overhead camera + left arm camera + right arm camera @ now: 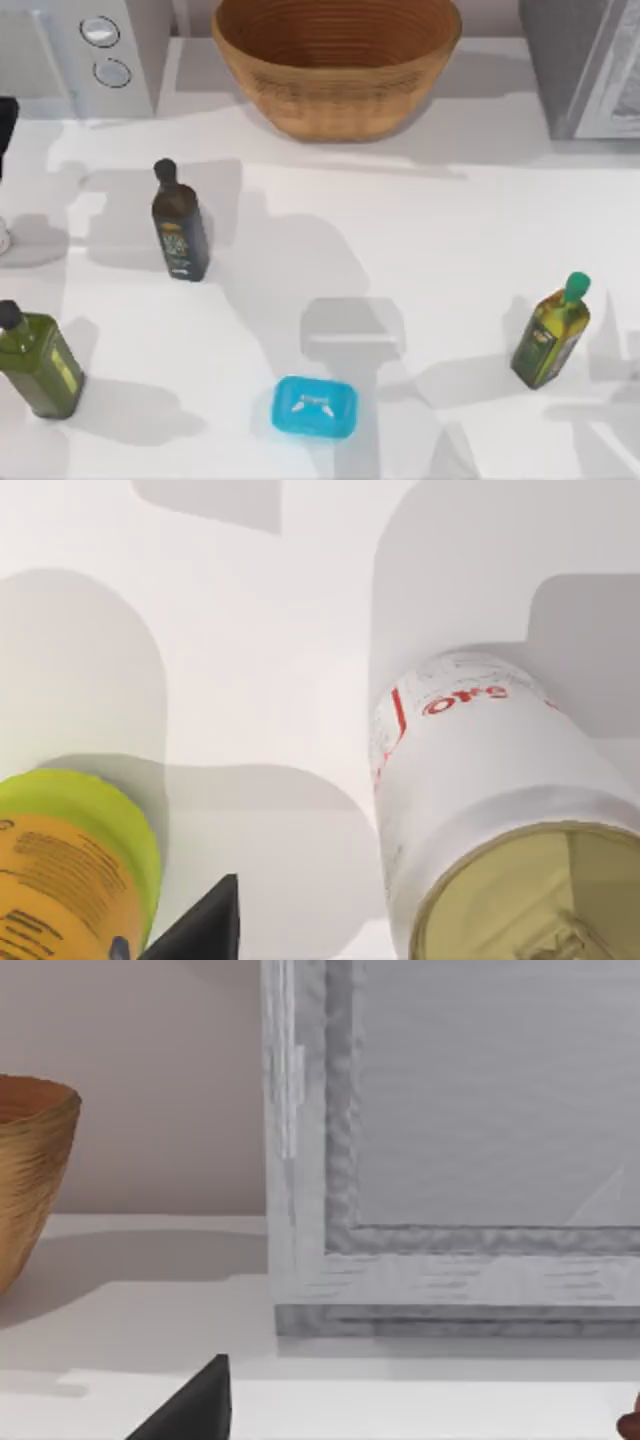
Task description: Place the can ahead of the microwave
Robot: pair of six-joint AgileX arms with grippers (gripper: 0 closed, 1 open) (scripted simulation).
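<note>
Left gripper [215, 925] is hovering over the can [480, 800] at the table's far left, ahead of the microwave [85, 50] — grip state: can't tell. Risk: it's sitting near the olive bottle [70, 870], so a sideways approach could be knocking that over. Right arm is idling by the darker appliance [450, 1150].

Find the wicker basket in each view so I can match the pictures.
Top view: the wicker basket sits at the back middle of the table, between the microwave and the darker grey appliance.
Right wrist view: the basket's side stands beside that appliance.
Left wrist view: this one faces the can and a round green-and-orange container instead.
Shared landmark: the darker grey appliance, in the top and right wrist views.
</note>
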